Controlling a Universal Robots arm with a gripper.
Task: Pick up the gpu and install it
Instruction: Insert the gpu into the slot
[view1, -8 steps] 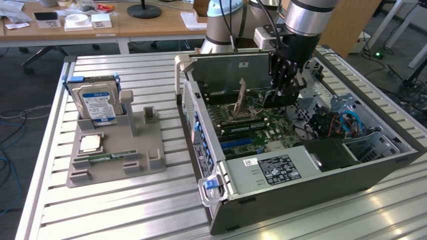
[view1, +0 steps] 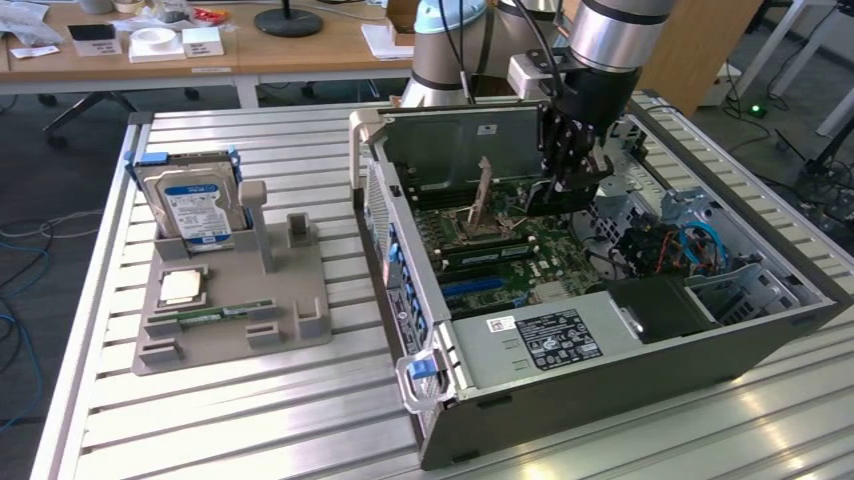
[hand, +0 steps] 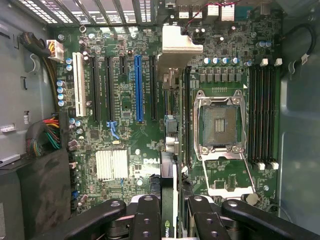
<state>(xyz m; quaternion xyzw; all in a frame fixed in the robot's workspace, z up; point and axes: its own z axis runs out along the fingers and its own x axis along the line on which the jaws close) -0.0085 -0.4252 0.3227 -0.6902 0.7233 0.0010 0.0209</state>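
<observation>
Though thin, flat black-faced gpu (hand: 168, 192)

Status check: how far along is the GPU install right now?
Done: pickup. The thin green-and-black graphics card with silver bracket is lifted and inside the open grey computer case.
In hand: the claw is shut on the card, holding it edge-down above the green motherboard.
Left: seating. The card is not yet in any slot, and the long blue slot beside it is empty.
</observation>
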